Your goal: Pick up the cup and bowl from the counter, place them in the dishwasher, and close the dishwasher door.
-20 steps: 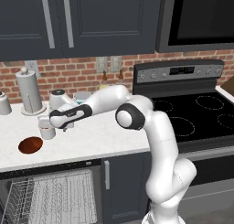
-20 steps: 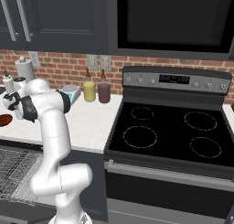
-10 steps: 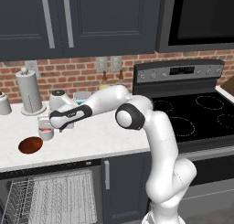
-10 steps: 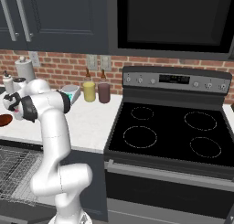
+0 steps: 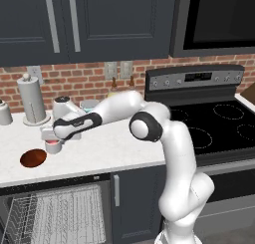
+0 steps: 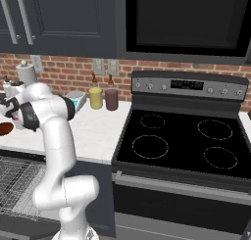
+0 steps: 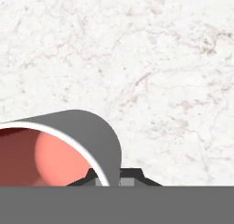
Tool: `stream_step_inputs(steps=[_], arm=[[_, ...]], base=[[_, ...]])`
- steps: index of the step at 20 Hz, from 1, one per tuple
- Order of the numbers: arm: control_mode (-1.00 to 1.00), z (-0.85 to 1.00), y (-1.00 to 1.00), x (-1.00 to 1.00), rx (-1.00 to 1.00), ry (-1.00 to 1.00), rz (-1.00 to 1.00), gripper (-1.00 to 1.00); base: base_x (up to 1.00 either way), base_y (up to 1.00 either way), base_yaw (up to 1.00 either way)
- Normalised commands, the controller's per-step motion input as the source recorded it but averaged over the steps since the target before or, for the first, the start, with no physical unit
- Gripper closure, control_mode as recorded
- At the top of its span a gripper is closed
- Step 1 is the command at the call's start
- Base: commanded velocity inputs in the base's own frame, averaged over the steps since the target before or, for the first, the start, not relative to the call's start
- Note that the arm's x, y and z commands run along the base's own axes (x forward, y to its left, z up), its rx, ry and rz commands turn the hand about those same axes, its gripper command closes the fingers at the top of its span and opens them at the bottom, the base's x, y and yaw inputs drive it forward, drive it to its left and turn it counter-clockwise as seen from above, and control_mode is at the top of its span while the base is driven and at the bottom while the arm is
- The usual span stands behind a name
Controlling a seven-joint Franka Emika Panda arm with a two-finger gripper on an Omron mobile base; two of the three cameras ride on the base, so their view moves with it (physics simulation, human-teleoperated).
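The gripper (image 7: 109, 181) is closed on the rim of the cup (image 7: 73, 145); its tips are mostly cut off by the lower edge of the hand view, one on each side of the cup wall; the cup (image 5: 53, 145) stands on the white worktop (image 5: 99, 151), partly hidden under the hand; the bowl (image 5: 33, 158) lies near it on the left, apart; behind stand a paper towel roll (image 5: 31, 98) and a white pump bottle; below, the dishwasher (image 5: 55, 213) shows its wire rack, partly cut off.

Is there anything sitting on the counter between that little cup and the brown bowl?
No. In the left base view, bare white counter separates the cup from the bowl.
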Motion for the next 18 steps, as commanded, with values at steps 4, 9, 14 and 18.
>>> stream_step_inputs(steps=[4,9,14,18], arm=[[-1.0,0.48,-0.25,-0.97,0.0,0.0,-0.02,1.0],[-1.0,0.53,-0.35,-1.0,0.0,-0.02,-0.06,1.0],[-1.0,0.11,-0.31,-1.0,-0.13,-0.02,-0.08,1.0],[-1.0,0.0,-0.02,-1.0,-0.17,-0.02,-0.05,1.0]], base=[[0.0,0.0,0.0],[0.0,0.0,0.0],[0.0,0.0,0.0],[0.0,0.0,0.0]])
